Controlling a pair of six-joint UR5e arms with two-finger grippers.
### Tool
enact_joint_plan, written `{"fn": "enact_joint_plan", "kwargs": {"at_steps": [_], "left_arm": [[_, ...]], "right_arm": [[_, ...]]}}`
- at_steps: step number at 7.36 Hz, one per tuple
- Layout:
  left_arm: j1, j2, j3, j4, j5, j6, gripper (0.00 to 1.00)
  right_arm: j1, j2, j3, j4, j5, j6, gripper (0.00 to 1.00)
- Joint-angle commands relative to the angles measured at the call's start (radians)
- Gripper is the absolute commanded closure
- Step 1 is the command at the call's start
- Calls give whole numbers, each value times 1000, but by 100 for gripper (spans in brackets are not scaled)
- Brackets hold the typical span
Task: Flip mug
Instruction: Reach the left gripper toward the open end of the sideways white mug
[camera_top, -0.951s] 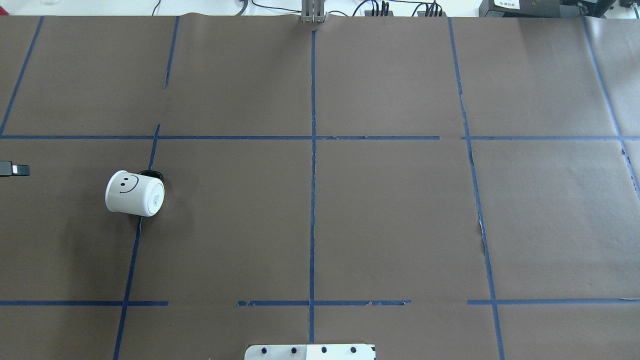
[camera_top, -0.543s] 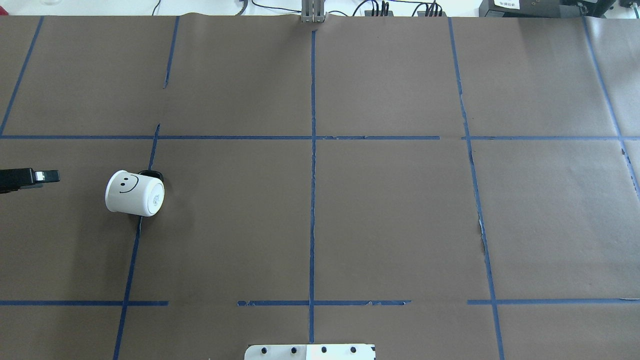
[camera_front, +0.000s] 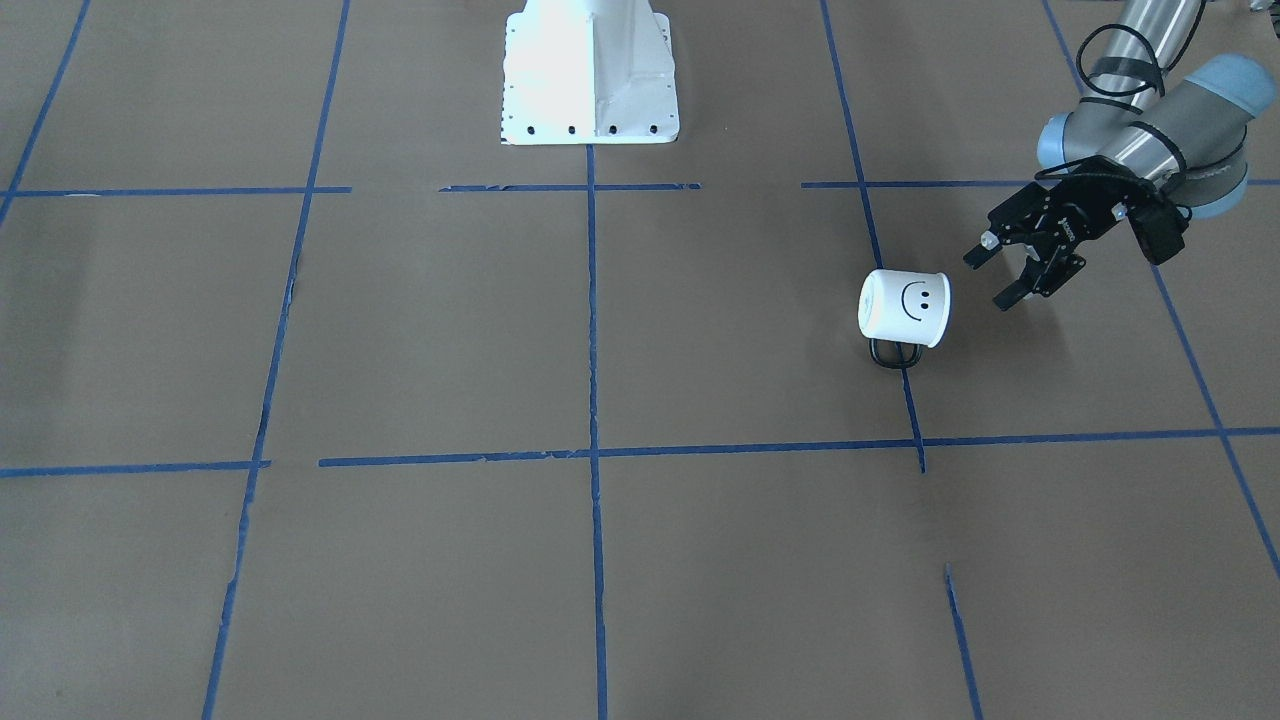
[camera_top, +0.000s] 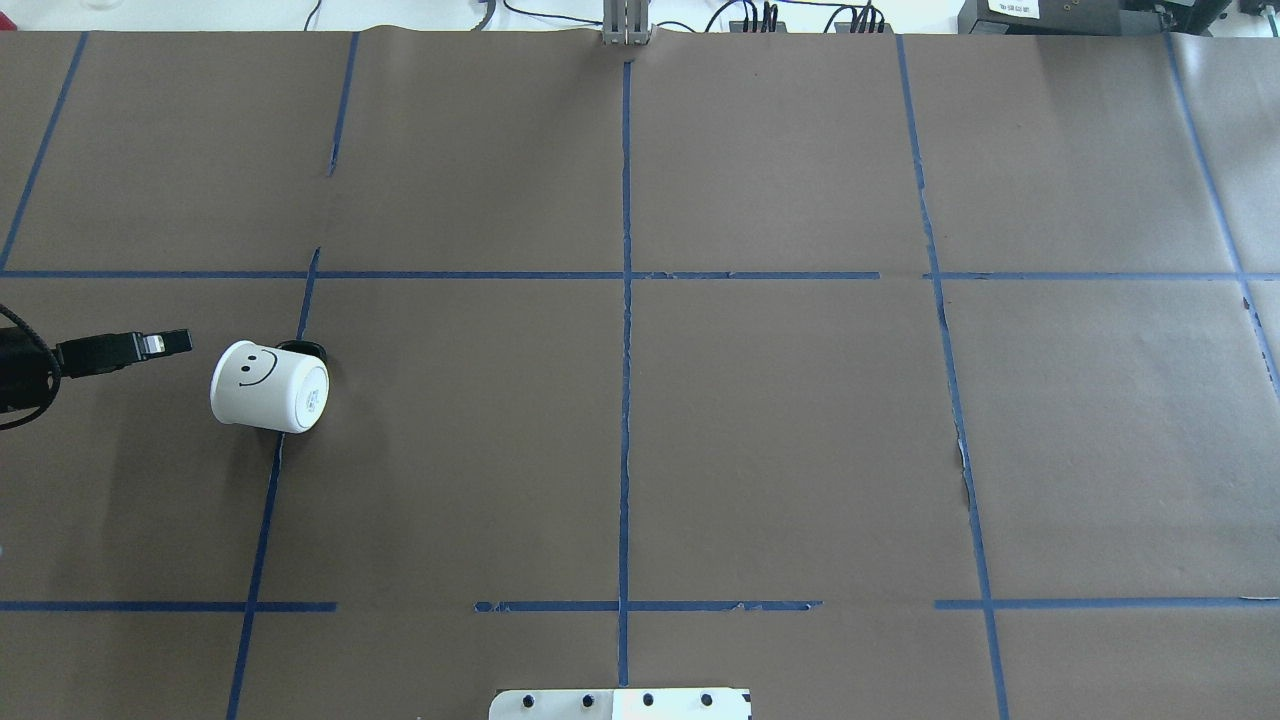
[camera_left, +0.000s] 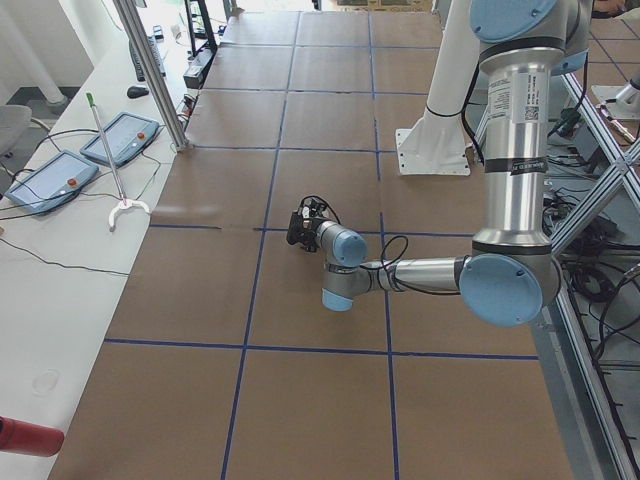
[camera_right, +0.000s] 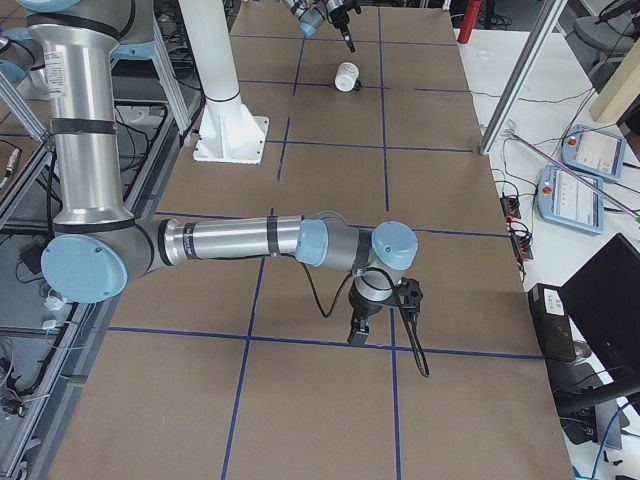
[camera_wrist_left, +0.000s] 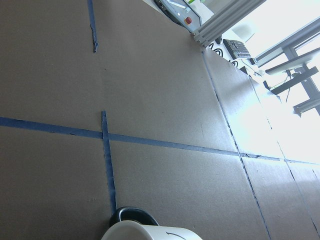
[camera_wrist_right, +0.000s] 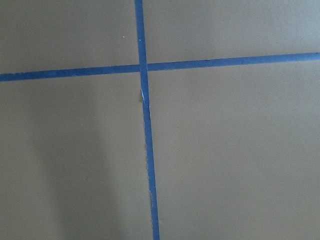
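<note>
Plainly, the approach is in hand: the left pincer is hovering near the mug, fingers spread apart, gripping nothing. The mug is lying on its side on the table (mouth facing that pincer). The next move is likely calling for a rim grip, then a turn upright. The right pincer is hanging well apart; its state I cannot tell.

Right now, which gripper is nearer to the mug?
Left. The left gripper is just beside the mug, open and not touching it. The right gripper is far off, at the opposite end of the table.
</note>
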Motion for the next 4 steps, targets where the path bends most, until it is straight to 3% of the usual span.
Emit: {"fn": "enact_joint_plan", "kwargs": {"at_steps": [1,3,4], "left_arm": [[93,-68,117,-153,56,-3,0],[122,-89,129,-178,56,-37,0],[127,-89,127,-204,54,-49,16]], "right_arm": [[0,0,0,0,0,0,0],[0,-2,-2,0,0,0,0],[0,-2,0,0,0,0,0]]}}
